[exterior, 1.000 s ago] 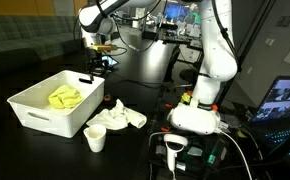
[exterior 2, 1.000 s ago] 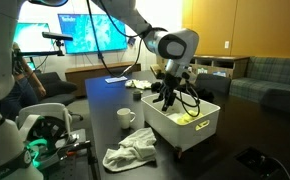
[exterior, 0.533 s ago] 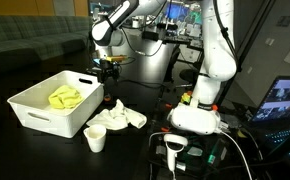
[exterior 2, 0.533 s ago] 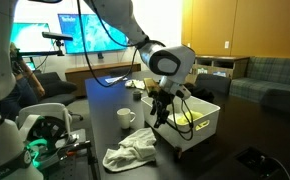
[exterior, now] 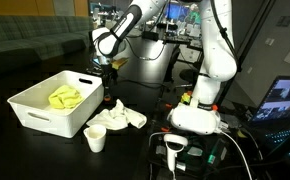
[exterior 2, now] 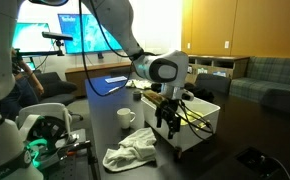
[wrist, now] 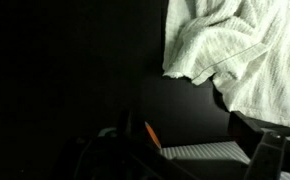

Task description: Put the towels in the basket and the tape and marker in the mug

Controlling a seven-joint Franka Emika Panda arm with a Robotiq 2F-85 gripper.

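One towel done: bright yellow cloth (exterior: 65,97) sits in the large white plastic basket (exterior: 40,121), gripper (exterior: 106,90) hovers empty with jaws apart, crumpled white towel (wrist: 245,50) lies at 2 o'clock in wrist view, but next move looks like descend to the small orange object beside the basket.

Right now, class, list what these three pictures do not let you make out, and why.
White towel: wrist view, cut off by top and right edges.
Yellow towel: largely hidden behind the gripper and basket wall in an exterior view.
Mug: inside too small to see.
Tape and marker: found in no view; table dark.
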